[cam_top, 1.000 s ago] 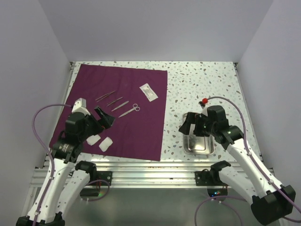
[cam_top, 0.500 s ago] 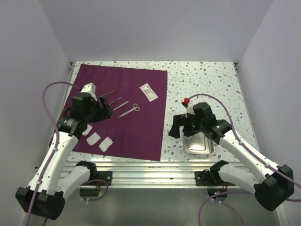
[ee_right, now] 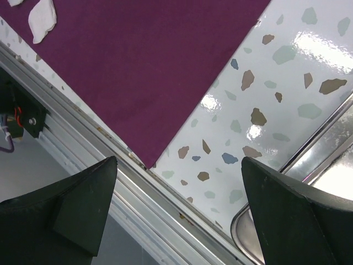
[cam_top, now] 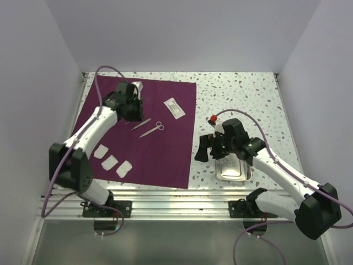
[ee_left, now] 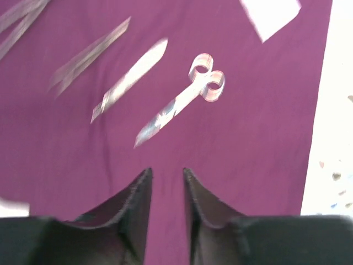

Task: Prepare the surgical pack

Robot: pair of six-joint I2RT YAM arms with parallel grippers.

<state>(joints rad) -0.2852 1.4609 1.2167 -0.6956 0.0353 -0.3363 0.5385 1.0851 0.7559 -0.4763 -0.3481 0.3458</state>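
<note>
My left gripper hangs over the maroon cloth, its fingers parted only a sliver and holding nothing. Scissors and other thin instruments, blurred, lie on the cloth just ahead of it. The cloth is spread flat on the left half of the speckled table, with three white pads near its front-left corner and a white packet toward the back. My right gripper is spread wide and empty over the table just right of the cloth — just beside the steel tray, which sits on bare table.
</note>
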